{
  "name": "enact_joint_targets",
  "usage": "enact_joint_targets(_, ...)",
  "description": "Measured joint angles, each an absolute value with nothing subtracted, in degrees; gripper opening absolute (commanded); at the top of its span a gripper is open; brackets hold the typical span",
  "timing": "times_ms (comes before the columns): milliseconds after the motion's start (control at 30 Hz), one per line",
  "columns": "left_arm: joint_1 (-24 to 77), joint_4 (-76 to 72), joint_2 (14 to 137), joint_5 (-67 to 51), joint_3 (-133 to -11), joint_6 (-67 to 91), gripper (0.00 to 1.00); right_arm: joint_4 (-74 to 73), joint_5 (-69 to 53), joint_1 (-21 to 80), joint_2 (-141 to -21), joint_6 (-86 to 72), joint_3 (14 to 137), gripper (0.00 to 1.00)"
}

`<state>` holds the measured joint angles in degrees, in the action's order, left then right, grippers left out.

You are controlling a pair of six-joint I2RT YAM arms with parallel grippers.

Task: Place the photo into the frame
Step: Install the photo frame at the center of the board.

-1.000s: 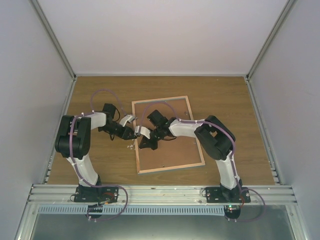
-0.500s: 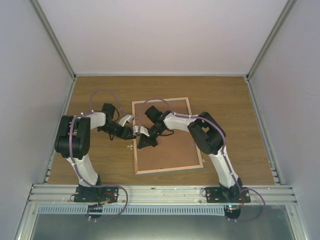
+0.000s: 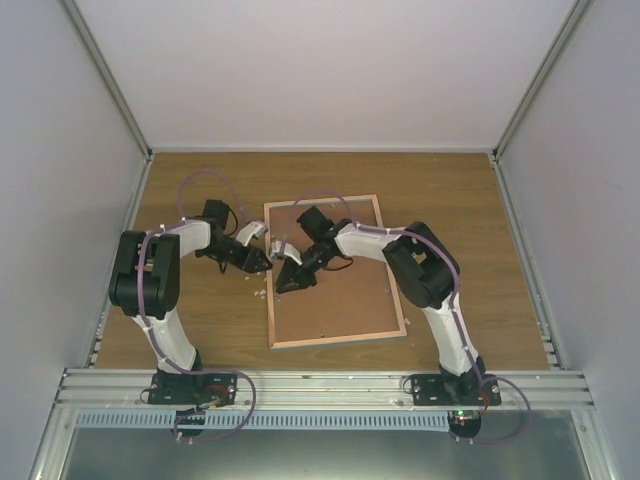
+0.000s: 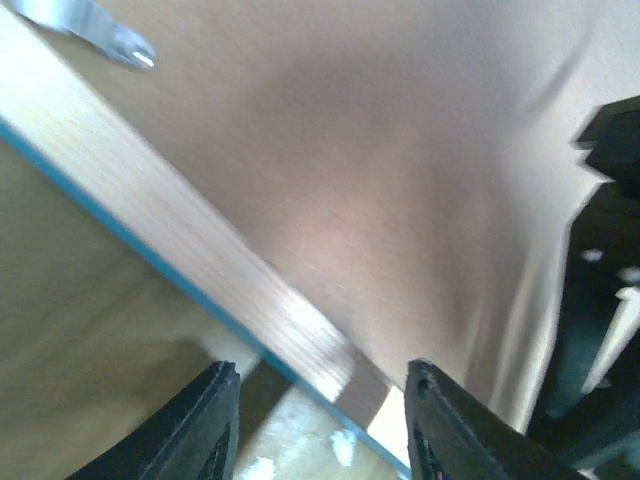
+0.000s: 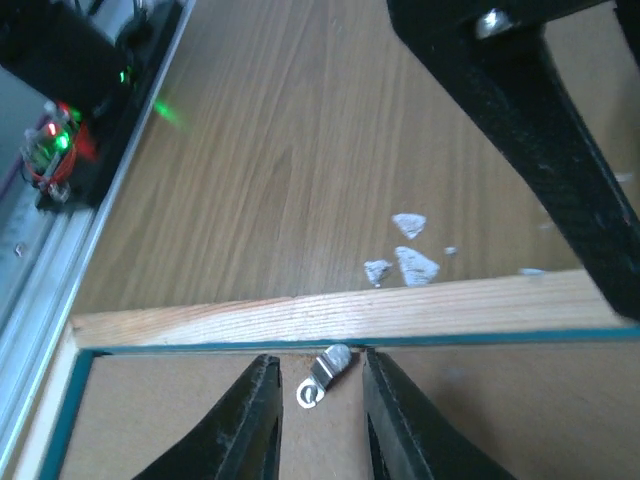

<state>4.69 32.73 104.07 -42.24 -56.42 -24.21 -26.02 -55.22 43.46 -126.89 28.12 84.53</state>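
frame (image 3: 340, 300) lay back-up on the wooden tabletop (image 3: 470, 200), left jaws parted at its left edge, right jaws slightly apart astride a small metal clip (image 5: 322, 376), neither gripping

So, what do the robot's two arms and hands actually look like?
The left arm and right arm are white tubular links with bulky black joint housings, mounted on black bases. A thin purple cable loops along each. The left hand and right hand each have two tapered black fingers.
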Motion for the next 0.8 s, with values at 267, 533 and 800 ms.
enact_joint_targets(267,3.2,32.9,101.4,-37.9,-62.0,-29.6,0.56,-25.5,-57.5,34.4,-120.5,23.9,85.0,0.42)
enact_joint_targets(533,3.8,33.6,96.0,-31.7,-62.5,-34.7,0.60,-25.5,-52.3,28.7,-118.0,22.0,83.1,0.38)
enact_joint_targets(800,5.9,32.0,100.1,-26.9,-64.5,-24.7,0.69,-22.0,-44.4,29.0,-120.6,15.6,84.6,0.33)
